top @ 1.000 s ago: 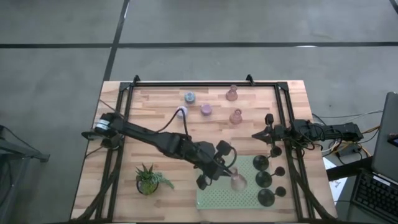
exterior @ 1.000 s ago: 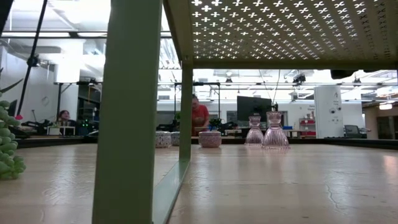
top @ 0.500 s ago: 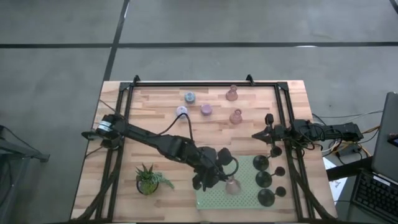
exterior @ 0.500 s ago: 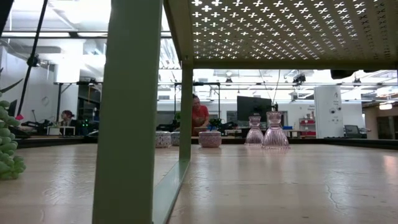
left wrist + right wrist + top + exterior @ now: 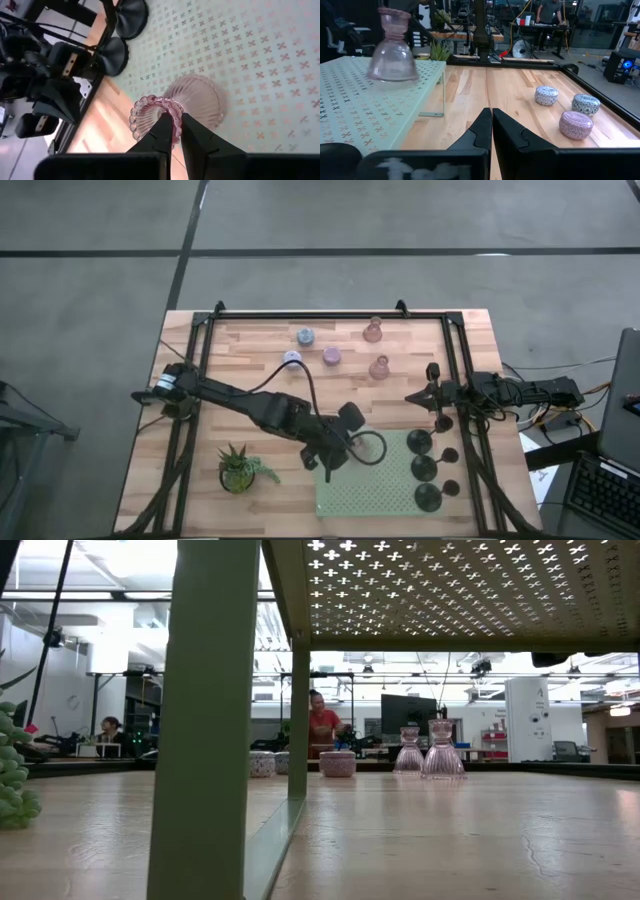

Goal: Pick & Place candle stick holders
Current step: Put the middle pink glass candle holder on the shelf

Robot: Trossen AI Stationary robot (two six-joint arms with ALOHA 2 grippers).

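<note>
pale green perforated metal, stamped with small cross cut-outs, forms the raised tray (image 5: 345,498) at the lower centre of the high view. it carries three black candle stick holders (image 5: 424,469) with round bases and thin stems along its right side, and one ribbed pink glass holder (image 5: 192,102), bell-shaped with a beaded rim, near its left edge. the left gripper (image 5: 172,125) is over that left edge, its fingers pinched on the beaded rim of the pink glass holder (the holder is hidden under the arm in the high view). the holder's base appears to rest on the tray, though this is not certain.

on the bare butcher-block table (image 5: 240,375), upper centre of the high view, stand two more pink bell holders (image 5: 373,331) and three short round tins (image 5: 304,336), lilac and pale blue, patterned. a small potted plant (image 5: 240,468) sits at lower left.

the right gripper (image 5: 436,397) waits at the table's right rail, fingers together, holding nothing.
</note>
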